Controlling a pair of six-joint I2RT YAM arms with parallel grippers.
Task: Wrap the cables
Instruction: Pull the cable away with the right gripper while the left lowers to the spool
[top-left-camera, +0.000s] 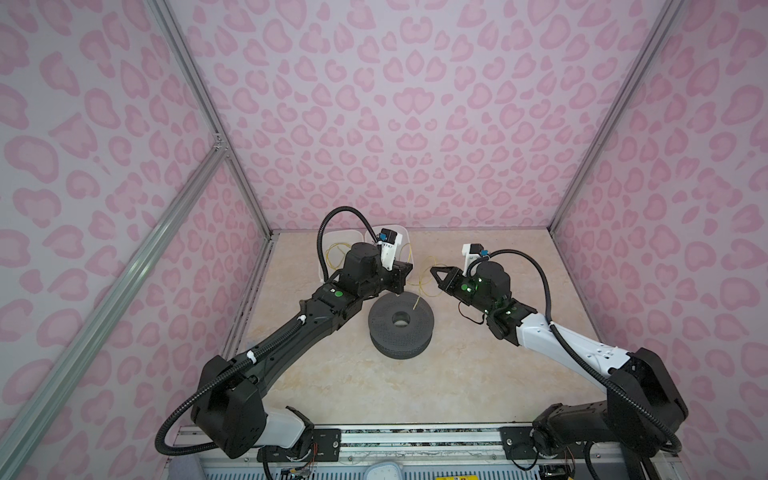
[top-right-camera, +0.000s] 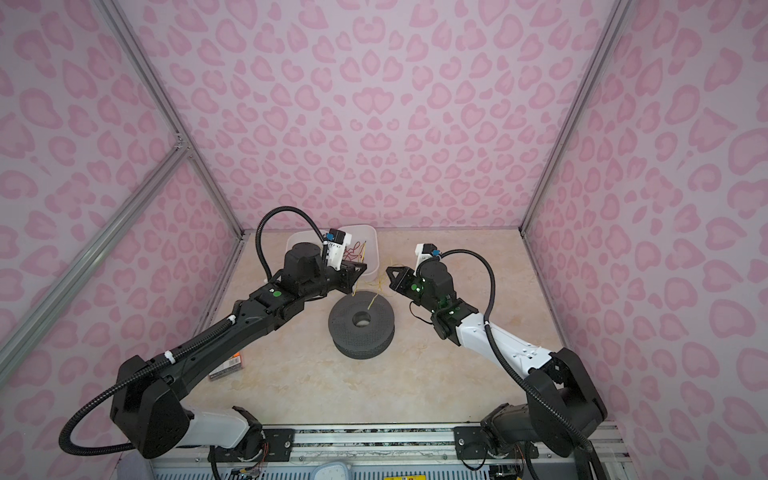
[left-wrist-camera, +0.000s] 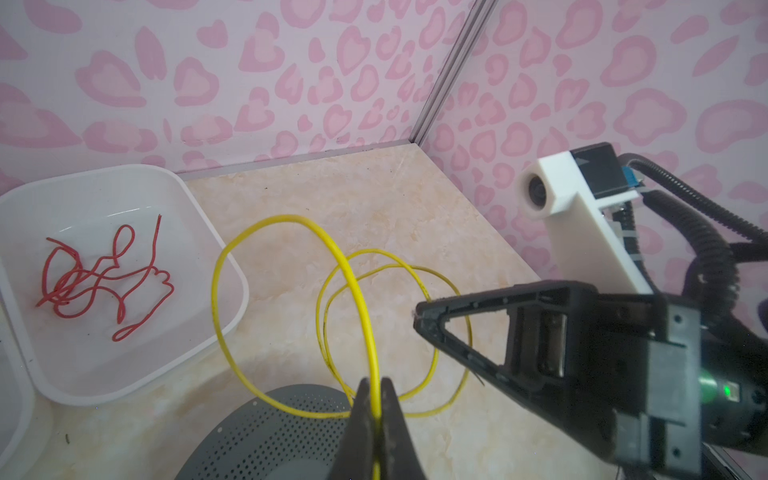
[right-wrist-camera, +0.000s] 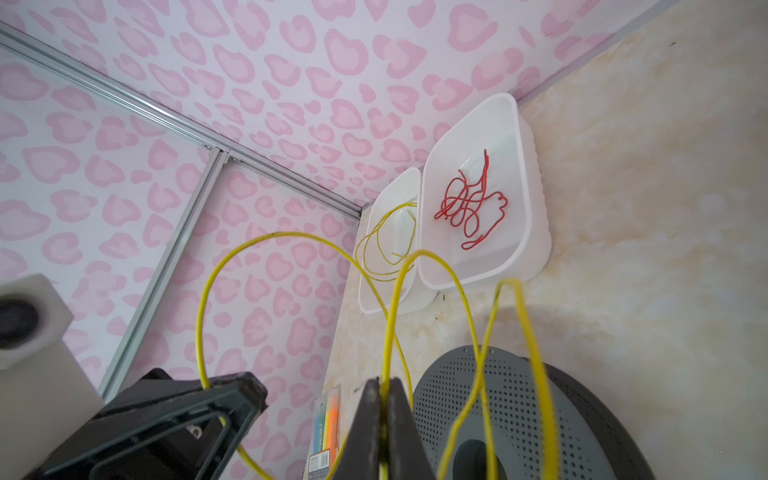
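Beyond the grey spool (top-left-camera: 384, 328), left gripper (left-wrist-camera: 376, 399) and right gripper (right-wrist-camera: 383, 399) each pinch the yellow cable (left-wrist-camera: 291, 217); its slack loops between them, seemingly one strand, left nearer the spool.

The cables (left-wrist-camera: 286, 217) and grey spool (top-left-camera: 386, 328) crowd mid-table; nearer tabletop (top-left-camera: 436, 386) lies open.

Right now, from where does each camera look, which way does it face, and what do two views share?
Top views: high above the robot's base, looking down and forward at the grey perforated spool on the beige marble table; both arms show.
Left wrist: behind the left gripper, shut on the thin yellow cable; faces the far right corner; right gripper beyond.
Right wrist: behind the right gripper, shut on that cable; faces the far left corner; left gripper beside.
Shared: both wrist views show the white plastic tray holding red wire.
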